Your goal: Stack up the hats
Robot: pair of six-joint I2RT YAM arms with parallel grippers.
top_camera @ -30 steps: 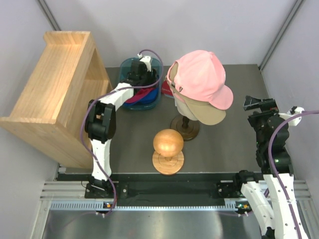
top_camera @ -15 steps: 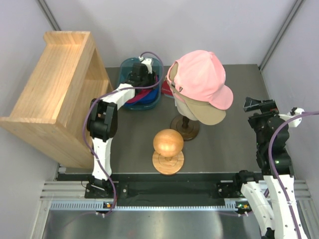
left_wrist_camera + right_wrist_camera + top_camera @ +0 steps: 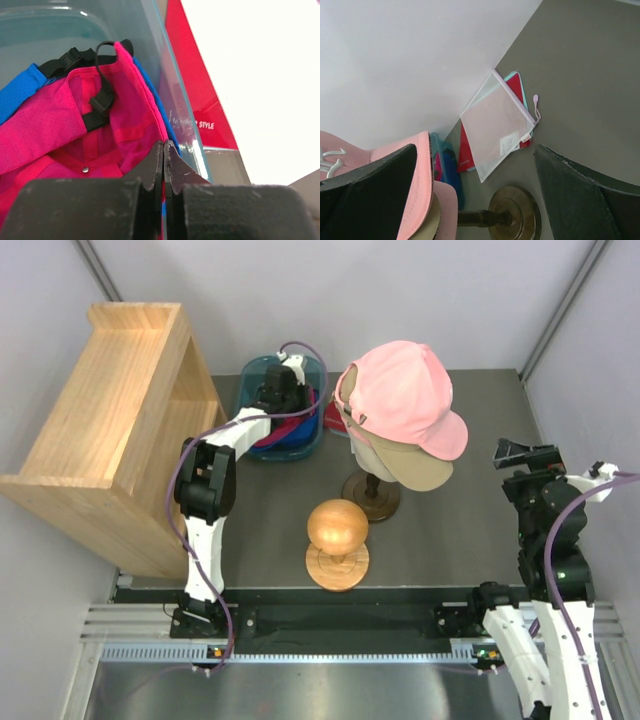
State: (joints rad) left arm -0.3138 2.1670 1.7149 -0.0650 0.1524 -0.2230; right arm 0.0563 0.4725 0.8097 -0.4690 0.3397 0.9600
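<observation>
A light pink hat [image 3: 405, 390] sits on top of a tan hat [image 3: 412, 470] on the mannequin head. A magenta hat [image 3: 60, 125] lies inside-up over a royal blue hat [image 3: 17, 90] in the teal bin [image 3: 256, 371]. My left gripper [image 3: 164, 147] reaches down into the bin and is shut on the magenta hat's edge by the bin's right wall; a strip of blue cloth also shows between the jaws. Out at the right edge, my right gripper [image 3: 520, 454] hangs open and holds nothing. In the right wrist view the pink brim [image 3: 417, 190] lies by its left finger.
A wooden shelf unit [image 3: 110, 410] stands at the left. A wooden ball on a stand [image 3: 337, 530] sits in front of the mannequin's round base [image 3: 372, 495]. A mesh pouch [image 3: 497, 125] and a red booklet [image 3: 195, 100] lie between the bin and the mannequin.
My left gripper's jaws have closed on the magenta hat's edge in the bin. The right arm has shifted slightly toward the near right, still open.
</observation>
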